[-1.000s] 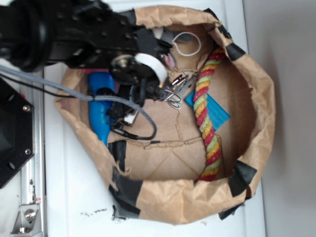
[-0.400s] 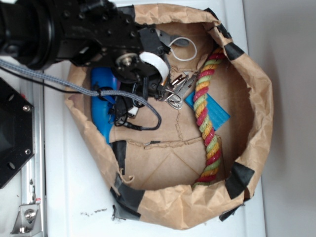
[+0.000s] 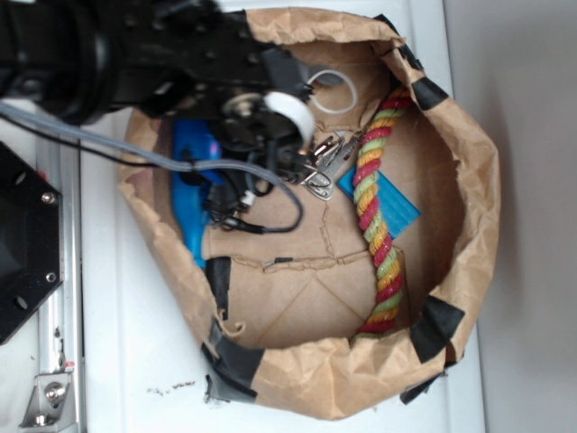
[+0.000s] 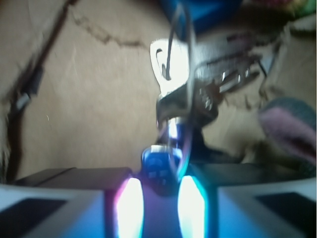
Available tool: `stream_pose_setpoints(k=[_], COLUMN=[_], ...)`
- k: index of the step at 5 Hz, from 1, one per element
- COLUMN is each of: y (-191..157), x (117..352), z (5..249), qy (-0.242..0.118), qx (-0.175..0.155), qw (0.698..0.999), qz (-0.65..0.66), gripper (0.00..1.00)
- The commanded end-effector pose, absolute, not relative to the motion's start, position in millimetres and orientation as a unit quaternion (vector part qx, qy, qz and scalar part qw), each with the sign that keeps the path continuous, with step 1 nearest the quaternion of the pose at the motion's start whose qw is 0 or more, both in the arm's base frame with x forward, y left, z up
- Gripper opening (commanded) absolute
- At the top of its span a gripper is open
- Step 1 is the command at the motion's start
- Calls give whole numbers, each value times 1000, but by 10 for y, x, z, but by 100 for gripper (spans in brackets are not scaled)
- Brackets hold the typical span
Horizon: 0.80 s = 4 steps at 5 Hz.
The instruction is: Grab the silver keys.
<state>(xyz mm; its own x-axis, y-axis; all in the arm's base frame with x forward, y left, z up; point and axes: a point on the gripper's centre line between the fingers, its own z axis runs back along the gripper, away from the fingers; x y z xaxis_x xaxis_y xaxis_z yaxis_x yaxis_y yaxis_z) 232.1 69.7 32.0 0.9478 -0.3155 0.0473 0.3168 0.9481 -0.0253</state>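
Exterior view, left to right. We see the black arm [image 3: 108, 54] reach in from the upper left across a white table [image 3: 135, 343], its matt, angular housings trailing a grey cable [image 3: 108, 153] and a thin black wire [image 3: 270, 221]. It leans over the rim of a crumpled brown paper bag [image 3: 469, 225], rolled down into a shallow bowl and patched with strips of black tape [image 3: 442, 325]. Under the arm lies a smooth blue bottle [image 3: 191, 194], partly hidden. The gripper [image 3: 302, 162] points right and downward at the silver keys [image 3: 326, 162], a small fan of shiny flat metal blades on the bag floor, just left of a thick twisted rope [image 3: 374, 207] in red, yellow and green strands. A white loop of cord [image 3: 338, 90] lies above the keys, and a flat blue card [image 3: 392, 212] sits under the rope, touching the keys' right edge.

Wrist view. We see the two fingers [image 4: 190, 208] low in the frame, glowing pale and standing slightly apart, with a small blue key head [image 4: 158, 171] between them; the blur keeps us from telling whether the pads touch it. A thin wire ring [image 4: 181, 79] rises from it, and the bright key blades spread toward the upper right. A grey plush piece with a pink centre [image 4: 290, 131] lies at the right edge, soft and fuzzy against the creased paper
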Motion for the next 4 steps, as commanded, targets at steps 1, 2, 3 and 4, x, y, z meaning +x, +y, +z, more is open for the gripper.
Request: stream_pose_setpoints(k=[1, 2, 3, 4], y=[665, 638, 648, 631], x=[2607, 2620, 2537, 2491], z=[528, 506, 449, 398], qy=[-22, -21, -37, -46], qx=[-18, -12, -3, -1], qw=[989, 989, 989, 989], qz=[-142, -148, -146, -143], gripper=[100, 100, 0, 0])
